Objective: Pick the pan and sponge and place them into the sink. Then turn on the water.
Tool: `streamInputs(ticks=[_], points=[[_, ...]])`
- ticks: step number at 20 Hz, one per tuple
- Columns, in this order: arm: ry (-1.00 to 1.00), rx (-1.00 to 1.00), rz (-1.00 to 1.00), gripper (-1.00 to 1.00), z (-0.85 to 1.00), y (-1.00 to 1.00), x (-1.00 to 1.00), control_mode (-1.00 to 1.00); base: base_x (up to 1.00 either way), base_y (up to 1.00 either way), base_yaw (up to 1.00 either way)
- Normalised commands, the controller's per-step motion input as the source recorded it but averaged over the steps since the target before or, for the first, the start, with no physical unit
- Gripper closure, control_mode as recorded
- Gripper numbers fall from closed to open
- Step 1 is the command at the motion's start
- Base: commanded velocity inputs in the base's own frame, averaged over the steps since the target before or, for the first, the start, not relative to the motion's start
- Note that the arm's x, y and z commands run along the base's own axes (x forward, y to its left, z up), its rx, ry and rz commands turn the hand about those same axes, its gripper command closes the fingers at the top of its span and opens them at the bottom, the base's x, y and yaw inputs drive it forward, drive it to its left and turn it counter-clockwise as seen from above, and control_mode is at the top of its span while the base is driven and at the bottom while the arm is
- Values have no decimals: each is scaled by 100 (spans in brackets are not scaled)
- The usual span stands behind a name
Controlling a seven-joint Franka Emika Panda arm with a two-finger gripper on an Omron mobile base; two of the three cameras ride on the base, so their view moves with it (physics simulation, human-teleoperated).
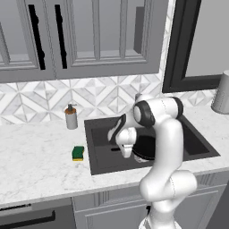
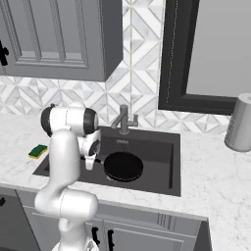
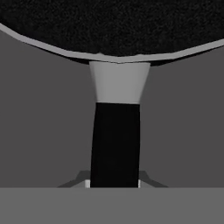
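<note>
The black pan (image 1: 146, 148) (image 2: 123, 166) lies flat on the floor of the dark grey sink (image 1: 103, 129) (image 2: 159, 164). My gripper (image 1: 127, 155) (image 2: 91, 165) (image 3: 113, 184) reaches down into the basin at the pan's left side. In the hand view the fingers hug both sides of the pan's straight black handle (image 3: 116, 144), so the gripper is shut on it. The pan's round body (image 3: 113, 26) spreads across the top of that view. The green and yellow sponge (image 1: 78, 153) (image 2: 37, 151) rests on the counter just left of the sink. No water falls from the faucet (image 2: 123, 119).
A grey soap dispenser (image 1: 71, 117) with a brown pump stands behind the sponge by the wall. A grey canister (image 1: 221, 94) (image 2: 240, 122) stands on the counter right of the sink. Cabinets hang above the counter.
</note>
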Motion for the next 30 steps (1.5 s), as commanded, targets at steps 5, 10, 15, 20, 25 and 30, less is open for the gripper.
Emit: streamInputs(ticks=[5,10,15,20,25,30], points=[[2,0,-6,100,-50,-4,41,-100,0,0,0],[1,-1,-5,100,-54,-2,48,-100,0,0,0],[0,-4,-4,100,-49,-5,58,-100,0,0,0],[-5,-2,-3,-100,-31,-8,24,-100,0,0,0],[-13,-1,-4,-100,-6,-9,2,-100,0,0,0],[-19,0,-4,-100,0,-4,0,-100,0,0,0]])
